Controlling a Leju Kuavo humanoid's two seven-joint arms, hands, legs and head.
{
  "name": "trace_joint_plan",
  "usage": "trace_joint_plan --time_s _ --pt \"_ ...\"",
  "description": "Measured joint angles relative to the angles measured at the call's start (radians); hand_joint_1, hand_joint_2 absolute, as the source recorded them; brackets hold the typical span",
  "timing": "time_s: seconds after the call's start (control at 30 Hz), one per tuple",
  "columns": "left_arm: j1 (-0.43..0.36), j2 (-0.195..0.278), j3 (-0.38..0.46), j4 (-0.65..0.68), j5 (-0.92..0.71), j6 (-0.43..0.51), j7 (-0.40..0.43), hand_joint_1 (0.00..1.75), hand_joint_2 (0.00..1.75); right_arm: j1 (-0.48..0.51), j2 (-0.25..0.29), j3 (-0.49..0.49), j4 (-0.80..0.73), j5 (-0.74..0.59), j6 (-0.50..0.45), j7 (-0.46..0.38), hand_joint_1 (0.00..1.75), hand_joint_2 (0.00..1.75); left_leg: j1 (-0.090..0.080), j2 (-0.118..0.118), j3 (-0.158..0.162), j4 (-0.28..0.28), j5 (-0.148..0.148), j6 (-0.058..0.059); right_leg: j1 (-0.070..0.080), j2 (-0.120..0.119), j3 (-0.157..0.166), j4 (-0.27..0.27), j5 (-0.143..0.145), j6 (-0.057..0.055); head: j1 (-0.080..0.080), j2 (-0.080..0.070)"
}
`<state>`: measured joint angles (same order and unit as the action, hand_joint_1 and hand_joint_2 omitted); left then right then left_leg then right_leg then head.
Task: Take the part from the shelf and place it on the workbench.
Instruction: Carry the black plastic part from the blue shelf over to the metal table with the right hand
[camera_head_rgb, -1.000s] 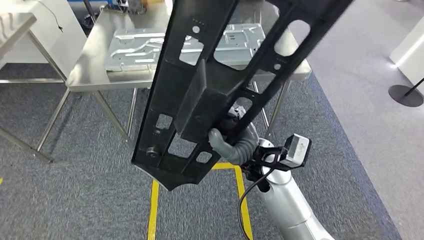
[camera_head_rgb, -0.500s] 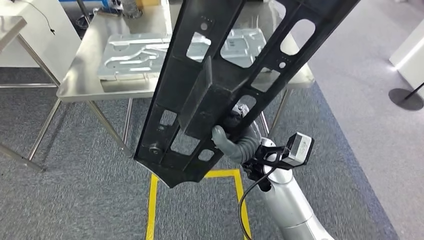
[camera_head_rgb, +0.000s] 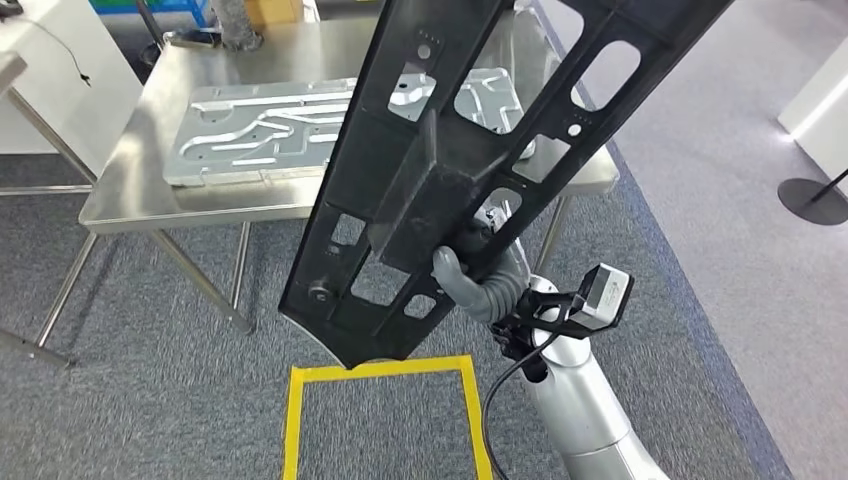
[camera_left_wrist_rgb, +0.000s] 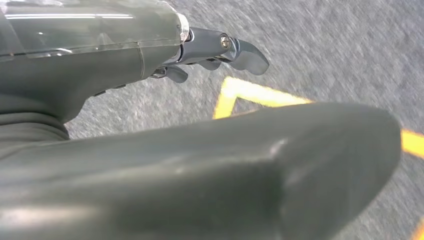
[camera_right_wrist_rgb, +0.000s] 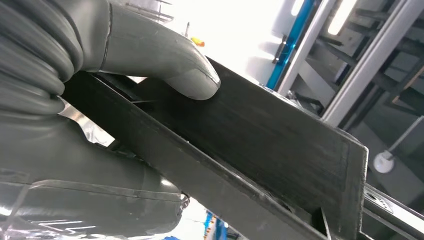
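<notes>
- Above the carpet, short of the workbench (camera_head_rgb: 130, 190), my right hand (camera_head_rgb: 478, 275) gripped the black part (camera_head_rgb: 450, 170), already off the shelf.
- Placing it remained.
- My left hand (camera_left_wrist_rgb: 215, 50) hung loose, holding nothing.

Industrial workshop or robot test hall. Stainless steel workbench (camera_head_rgb: 130, 190) at 11 o'clock carries machined aluminium plate (camera_head_rgb: 260, 130) with milled channels. Grey carpet floor (camera_head_rgb: 150, 400) marked with yellow tape square (camera_head_rgb: 380, 372) at 6 o'clock. Black stanchion base (camera_head_rgb: 810, 190) at 3 o'clock. Right wrist view: aluminium framing (camera_right_wrist_rgb: 360, 65), blue upright (camera_right_wrist_rgb: 287, 47).
</notes>
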<state>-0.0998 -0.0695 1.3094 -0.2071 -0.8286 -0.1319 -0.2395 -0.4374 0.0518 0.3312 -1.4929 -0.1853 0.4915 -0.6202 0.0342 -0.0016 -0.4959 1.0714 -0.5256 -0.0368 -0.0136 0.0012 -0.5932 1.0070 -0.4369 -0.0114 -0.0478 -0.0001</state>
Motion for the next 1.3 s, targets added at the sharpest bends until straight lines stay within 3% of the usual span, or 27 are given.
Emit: trace_joint_plan --time_s 0.1,0.17,0.2,0.23,0.3,0.33,0.37,0.43,0.47,0.53,0.57,0.63,0.67,0.7,0.73,0.83,0.87,0.97,1.0,1.07,1.13,1.17,1.2,1.23,1.27,1.3 --pt "-0.001 -0.001 0.000 0.000 0.002 0.002 0.001 0.00 0.00 0.001 0.001 -0.001 0.003 0.001 0.002 0.000 1.75 1.75 -0.003 0.000 -0.127 0.181 -0.064 -0.001 0.007 0.002 0.028 -0.001 -0.026 -0.015 0.000 0.000" --pt "0.004 -0.001 0.000 0.000 0.004 0.004 0.001 0.00 0.00 0.002 0.001 -0.001 0.008 0.003 0.001 0.002 1.75 1.75 -0.007 0.000 -0.191 0.222 -0.095 0.003 0.013 0.007 0.051 -0.001 -0.047 -0.018 0.000 0.000" --pt "0.005 -0.001 0.000 0.000 0.005 0.005 0.000 0.00 0.00 0.002 0.001 -0.001 0.011 0.006 -0.001 0.004 1.75 1.75 -0.009 0.000 -0.202 0.196 -0.082 0.008 0.015 0.009 0.067 -0.001 -0.060 -0.018 0.000 0.000" --pt "0.006 -0.001 0.001 0.000 0.006 0.005 0.000 0.00 0.00 0.001 0.002 -0.001 0.014 0.011 -0.005 0.007 1.75 1.75 -0.013 0.000 -0.201 0.142 -0.042 0.016 0.017 0.010 0.084 -0.001 -0.073 -0.017 0.000 0.000" --pt "0.009 0.000 0.001 0.000 0.008 0.006 -0.001 0.00 0.00 -0.002 0.004 0.000 0.022 0.024 -0.017 0.015 1.75 1.75 -0.025 0.008 -0.189 0.020 0.082 0.036 0.021 0.008 0.113 -0.002 -0.099 -0.014 0.000 0.000" --pt "0.009 0.001 0.001 0.000 0.009 0.006 -0.002 0.00 0.00 -0.004 0.004 0.000 0.027 0.032 -0.024 0.021 1.75 1.75 -0.031 0.010 -0.183 -0.018 0.128 0.044 0.022 0.007 0.124 -0.005 -0.109 -0.009 0.000 0.000" --pt "0.010 0.002 0.001 0.000 0.009 0.006 -0.003 0.00 0.00 -0.006 0.005 0.000 0.031 0.040 -0.033 0.028 1.75 1.75 -0.036 0.010 -0.179 -0.039 0.151 0.050 0.023 0.005 0.132 -0.008 -0.115 -0.003 0.000 0.000" --pt "0.007 0.002 0.001 0.000 0.009 0.007 -0.004 0.00 0.00 -0.015 0.005 0.000 0.036 0.052 -0.051 0.040 1.75 1.75 -0.035 -0.001 -0.161 -0.054 0.147 0.056 0.024 0.002 0.135 0.003 -0.106 0.012 0.000 0.000" --pt "0.006 0.002 0.001 0.000 0.008 0.007 -0.005 0.00 0.00 -0.019 0.005 0.000 0.037 0.054 -0.057 0.043 1.75 1.75 -0.032 -0.005 -0.148 -0.064 0.144 0.061 0.022 0.001 0.123 0.032 -0.092 0.018 -0.001 0.000" --pt "0.006 0.001 0.001 0.000 0.006 0.006 -0.005 0.00 0.00 -0.026 0.005 -0.001 0.037 0.047 -0.061 0.043 1.75 1.75 -0.028 -0.010 -0.119 -0.081 0.136 0.067 0.018 0.001 0.061 0.134 -0.079 0.029 -0.001 0.000" --pt "0.006 0.001 0.001 0.000 0.005 0.006 -0.005 0.00 0.00 -0.026 0.004 -0.001 0.037 0.042 -0.061 0.043 1.75 1.75 -0.028 -0.012 -0.106 -0.086 0.127 0.070 0.015 0.001 0.017 0.193 -0.093 0.033 -0.001 0.000" --pt "0.007 0.001 0.001 0.000 0.004 0.006 -0.004 0.00 0.00 -0.022 0.001 -0.002 0.037 0.036 -0.063 0.043 1.75 1.75 -0.028 -0.017 -0.081 -0.089 0.106 0.070 0.009 0.001 -0.064 0.264 -0.160 0.040 -0.001 0.000" --pt "0.007 0.001 0.001 0.000 0.003 0.006 -0.003 0.00 0.00 -0.020 -0.001 -0.003 0.037 0.036 -0.065 0.043 1.75 1.75 -0.028 -0.019 -0.066 -0.089 0.093 0.070 0.007 0.001 -0.090 0.266 -0.189 0.042 -0.001 0.000" --pt "0.008 0.001 0.001 0.000 0.003 0.006 -0.003 0.00 0.00 -0.019 -0.004 -0.003 0.037 0.036 -0.067 0.043 1.75 1.75 -0.028 -0.020 -0.048 -0.089 0.080 0.069 0.005 0.001 -0.102 0.242 -0.195 0.044 -0.001 0.000" --pt "0.008 0.001 0.001 0.000 0.003 0.006 -0.003 0.00 0.00 -0.017 -0.005 -0.004 0.036 0.037 -0.069 0.043 1.75 1.75 -0.028 -0.022 -0.028 -0.089 0.065 0.067 0.004 0.001 -0.103 0.195 -0.167 0.044 -0.001 0.000" --pt "0.008 -0.001 0.001 0.000 0.004 0.005 -0.003 0.00 0.00 -0.013 -0.014 -0.008 0.032 0.036 -0.074 0.041 1.75 1.75 -0.030 -0.025 0.012 -0.085 0.020 0.056 0.010 0.001 -0.092 0.028 0.035 0.029 -0.001 0.000" --pt "0.007 -0.002 0.001 0.000 0.005 0.005 -0.003 0.00 0.00 -0.011 -0.017 -0.010 0.029 0.035 -0.077 0.040 1.75 1.75 -0.030 -0.026 0.023 -0.082 0.010 0.050 0.014 0.002 -0.090 0.003 0.071 0.020 -0.001 0.000" --pt "0.005 -0.003 0.001 0.000 0.007 0.004 -0.003 0.00 0.00 -0.016 -0.021 -0.017 0.011 0.033 -0.081 0.035 1.75 1.75 -0.028 -0.023 0.039 -0.055 0.007 0.031 0.017 0.005 -0.062 -0.008 0.060 -0.007 -0.001 0.000" --pt "0.003 -0.004 0.001 0.000 0.007 0.004 -0.003 0.00 0.00 -0.019 -0.021 -0.019 0.006 0.032 -0.081 0.033 1.75 1.75 -0.027 -0.020 0.024 -0.020 0.009 0.027 0.015 0.005 -0.047 -0.011 0.053 -0.014 -0.001 0.000" --pt "0.000 -0.005 0.001 0.000 0.007 0.002 -0.003 0.00 0.00 -0.020 -0.021 -0.021 0.001 0.031 -0.081 0.032 1.75 1.75 -0.023 -0.013 -0.042 0.094 -0.012 0.020 0.013 0.004 -0.019 -0.015 0.035 -0.020 -0.001 0.000" --pt "0.002 -0.006 0.001 0.000 0.007 0.003 -0.003 0.00 0.00 -0.018 -0.022 -0.023 0.001 0.030 -0.081 0.032 1.75 1.75 -0.022 -0.009 -0.126 0.195 -0.069 0.016 0.014 0.005 0.003 -0.014 0.013 -0.022 -0.001 0.000" --pt "0.004 -0.006 0.001 0.000 0.007 0.003 -0.003 0.00 0.00 -0.017 -0.022 -0.023 0.001 0.031 -0.082 0.031 1.75 1.75 -0.022 -0.008 -0.156 0.210 -0.095 0.015 0.014 0.007 0.017 -0.014 0.001 -0.022 -0.001 0.000" --pt "0.006 -0.006 0.001 0.000 0.007 0.003 -0.003 0.00 0.00 -0.016 -0.022 -0.024 0.001 0.031 -0.084 0.029 1.75 1.75 -0.022 -0.007 -0.173 0.197 -0.103 0.015 0.013 0.008 0.033 -0.014 -0.013 -0.020 -0.001 0.000" --pt "0.007 -0.006 0.001 0.000 0.007 0.003 -0.004 0.00 0.00 -0.016 -0.022 -0.026 0.000 0.032 -0.088 0.027 1.75 1.75 -0.022 -0.005 -0.178 0.156 -0.082 0.017 0.012 0.008 0.051 -0.014 -0.027 -0.018 -0.001 0.000" --pt "0.008 -0.005 0.001 0.000 0.007 0.003 -0.004 0.00 0.00 -0.015 -0.022 -0.028 -0.002 0.033 -0.094 0.023 1.75 1.75 -0.022 -0.003 -0.175 0.095 -0.028 0.019 0.012 0.007 0.069 -0.014 -0.042 -0.015 -0.001 0.000" --pt "0.010 -0.005 0.001 0.000 0.007 0.003 -0.004 0.00 0.00 -0.015 -0.022 -0.031 -0.006 0.036 -0.101 0.018 1.75 1.75 -0.023 -0.001 -0.172 0.029 0.044 0.022 0.013 0.006 0.084 -0.011 -0.056 -0.011 -0.001 0.000"
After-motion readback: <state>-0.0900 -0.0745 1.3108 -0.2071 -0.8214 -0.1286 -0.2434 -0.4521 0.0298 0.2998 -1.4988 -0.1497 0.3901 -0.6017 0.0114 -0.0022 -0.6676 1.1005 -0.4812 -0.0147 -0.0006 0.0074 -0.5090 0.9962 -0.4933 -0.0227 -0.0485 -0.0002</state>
